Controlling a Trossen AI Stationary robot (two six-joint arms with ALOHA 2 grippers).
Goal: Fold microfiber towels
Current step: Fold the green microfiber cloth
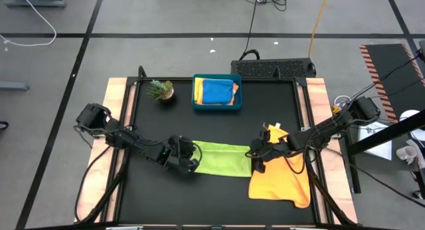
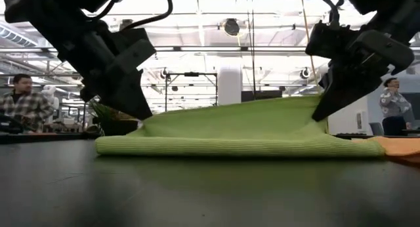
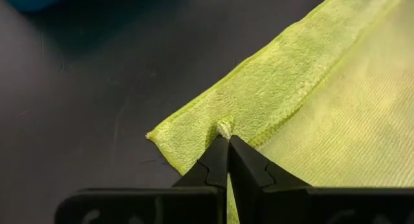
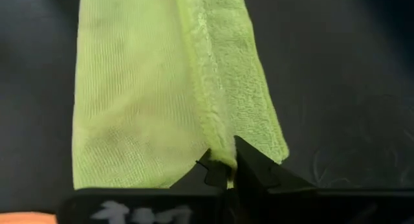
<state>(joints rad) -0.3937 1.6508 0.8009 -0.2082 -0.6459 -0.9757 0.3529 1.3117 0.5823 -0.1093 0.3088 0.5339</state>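
On the black tabletop (image 1: 219, 190), both tools, left tool (image 3: 228, 141) and right tool (image 4: 223, 160), pinch the lime green microfiber towel (image 1: 222, 158); move them level together so edges align.

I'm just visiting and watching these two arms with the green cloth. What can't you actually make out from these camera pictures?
- High view: the left claw and right claw cover both ends of the lime green towel, hiding the pinch.
- High view: the teal tray holds stacked blue towel over orange; how many lie beneath is hidden.
- Low view: the orange towel is cut off by the edge.
- Low view: the potted plant sits hidden behind the left arm.
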